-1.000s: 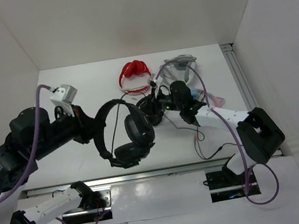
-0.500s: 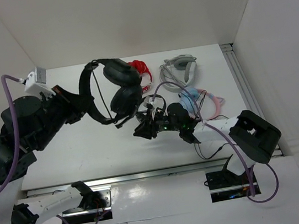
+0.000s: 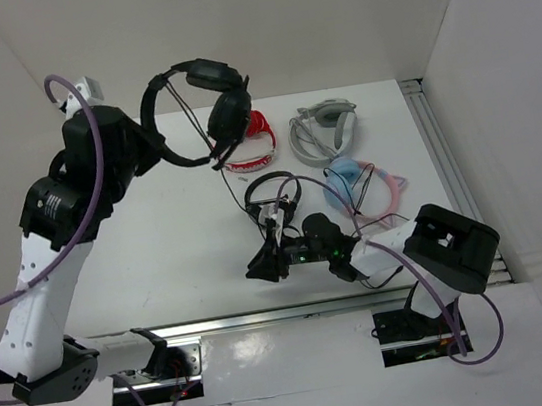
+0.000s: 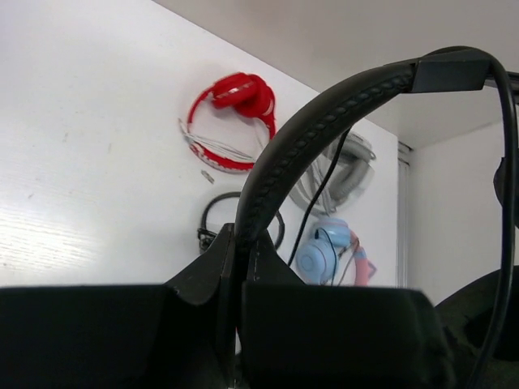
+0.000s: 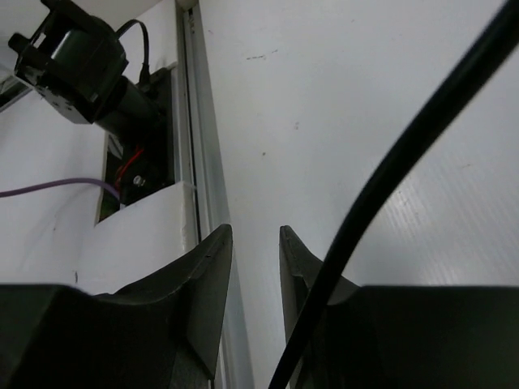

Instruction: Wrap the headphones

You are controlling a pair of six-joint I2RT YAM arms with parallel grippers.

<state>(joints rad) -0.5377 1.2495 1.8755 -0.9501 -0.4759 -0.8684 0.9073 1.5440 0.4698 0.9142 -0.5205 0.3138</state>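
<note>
Headphones (image 3: 226, 113) aloft: their wide headband is clenched between the fingers of my left gripper (image 4: 242, 251), the earcups out beyond my fingertips, high above the table (image 3: 156, 249). Their thin cable (image 5: 389, 174) slants across one finger of my right gripper (image 5: 255, 243), low beside the table's metal rail (image 5: 207, 162). Those fingers stand slightly apart, pinching nothing visible.

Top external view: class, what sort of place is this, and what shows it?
Probably a robot test cell: left arm and right arm bolted by a white table, white walls around it, red headphones and grey headphones laid out.
</note>
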